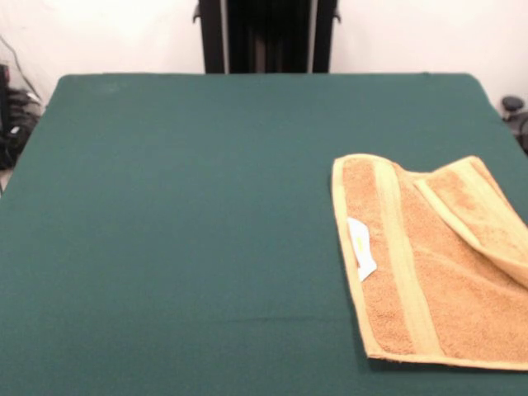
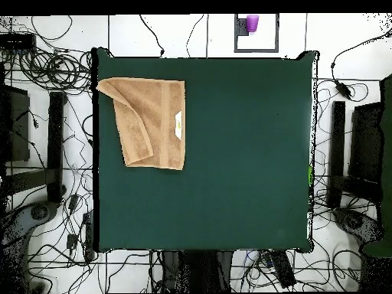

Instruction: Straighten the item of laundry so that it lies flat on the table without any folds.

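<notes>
The orange-tan towel (image 1: 437,272) lies on the dark green table (image 1: 190,223) at the right side of the front view, running off the picture's right edge. One corner is folded over onto it in a diagonal flap (image 1: 483,210). A small white label (image 1: 360,247) sticks out by its paler left band. In the overhead view the towel (image 2: 153,122) lies at the table's (image 2: 245,168) upper left, with the folded flap (image 2: 126,126) along its left side and the label (image 2: 178,125) at its right hem. The gripper shows in neither view.
The robot's black pedestal (image 1: 266,35) stands at the table's far edge. Cables and black stands lie on the floor around the table (image 2: 46,138). A purple cup (image 2: 252,23) stands on the floor beyond the table's top edge in the overhead view.
</notes>
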### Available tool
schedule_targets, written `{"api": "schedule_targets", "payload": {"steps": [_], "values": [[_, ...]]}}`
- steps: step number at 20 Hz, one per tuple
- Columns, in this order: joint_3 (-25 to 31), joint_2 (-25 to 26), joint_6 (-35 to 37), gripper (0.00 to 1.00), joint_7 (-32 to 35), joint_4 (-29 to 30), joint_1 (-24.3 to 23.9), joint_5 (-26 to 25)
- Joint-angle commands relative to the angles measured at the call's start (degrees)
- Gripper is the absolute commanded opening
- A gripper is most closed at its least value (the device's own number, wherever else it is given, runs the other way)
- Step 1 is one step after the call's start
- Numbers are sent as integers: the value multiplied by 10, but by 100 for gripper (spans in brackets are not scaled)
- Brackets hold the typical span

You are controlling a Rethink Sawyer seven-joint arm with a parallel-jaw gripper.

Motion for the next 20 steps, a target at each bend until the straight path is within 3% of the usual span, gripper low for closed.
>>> {"api": "schedule_targets", "payload": {"steps": [1, 10, 20], "values": [[96, -52, 69, 100, 9, -19, 66, -121], [164, -104, 94, 100, 50, 22, 121, -273], [195, -167, 120, 100, 73, 61, 179, -419]]}}
